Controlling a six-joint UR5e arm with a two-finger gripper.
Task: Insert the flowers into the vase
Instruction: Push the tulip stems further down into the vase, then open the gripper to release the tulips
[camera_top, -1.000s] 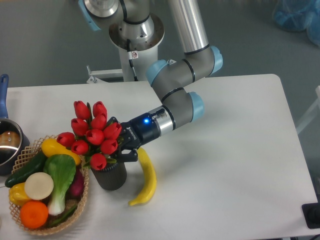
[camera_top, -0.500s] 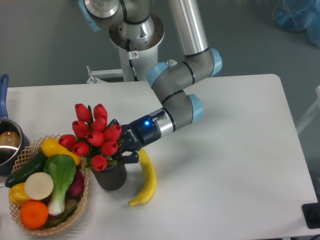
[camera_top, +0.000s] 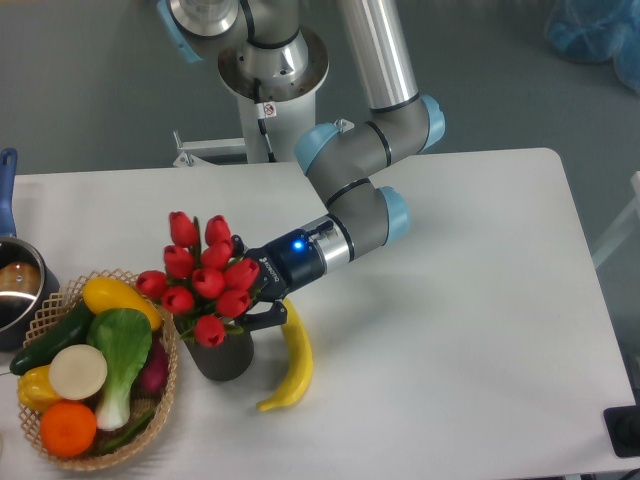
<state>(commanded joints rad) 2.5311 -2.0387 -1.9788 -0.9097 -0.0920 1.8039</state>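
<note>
On the arm base (camera_top: 268, 110), a small unreadable label.

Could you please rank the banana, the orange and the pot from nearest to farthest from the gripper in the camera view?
From the gripper:
1. Banana, just right of it and below.
2. Orange, in the basket, lower left.
3. Pot, at the left table edge.

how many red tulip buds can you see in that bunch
10 buds on the flowers, above the vase: two on top, three in the next row, four below, with the leftmost over the basket, one lowest at the rim. More may be hidden behind.
</note>
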